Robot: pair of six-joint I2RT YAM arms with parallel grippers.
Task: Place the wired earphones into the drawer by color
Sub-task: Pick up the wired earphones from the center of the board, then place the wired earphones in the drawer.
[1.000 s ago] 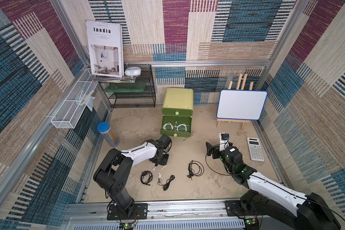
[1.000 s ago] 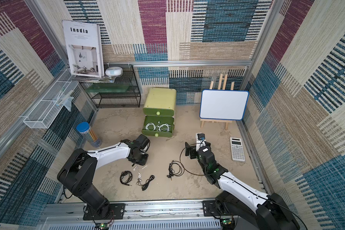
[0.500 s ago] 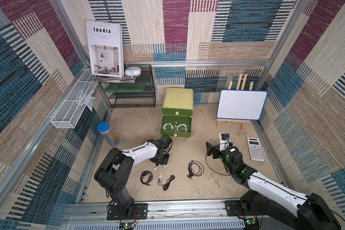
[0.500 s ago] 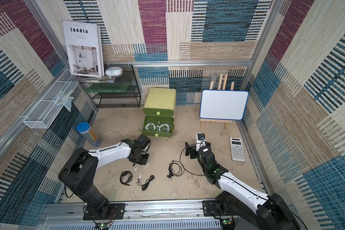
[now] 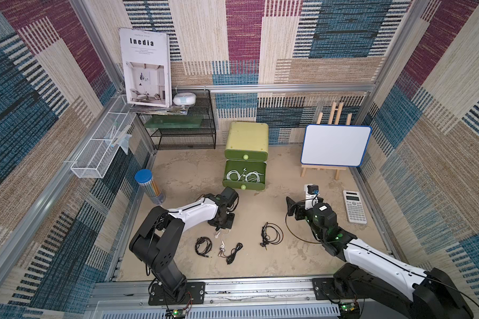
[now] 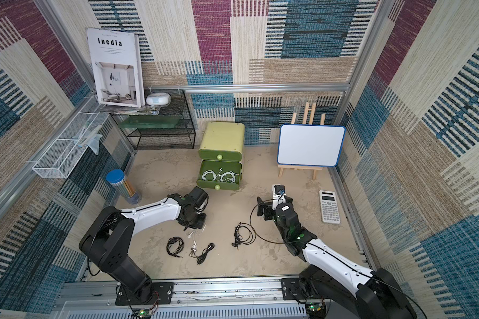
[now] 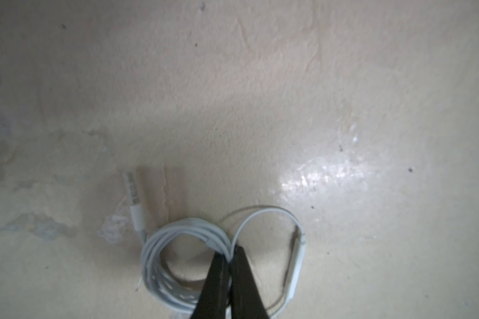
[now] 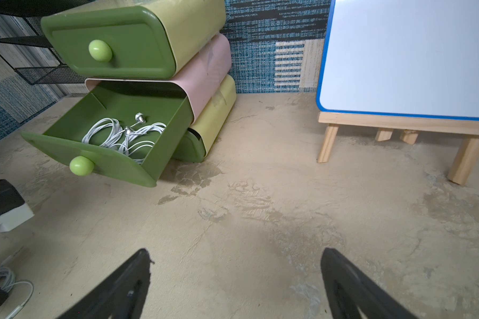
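Left wrist view shows the left end effector [image 7: 228,253], pointed down, clenched on white earphones [image 7: 151,265] apparently on the floor [image 7: 233,82]

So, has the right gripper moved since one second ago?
No. In a top view the right gripper sits just as far from the calculator as before, and it is open.

I see woven patchwork walls [image 5: 244,41] in blue, magenta and beige around a rough sandy-beige floor [image 5: 188,171]; a black wire-mesh shelf [image 5: 183,142] at eleven o'clock, a blue-rimmed whiteboard on a wooden easel [image 5: 335,145] at one.
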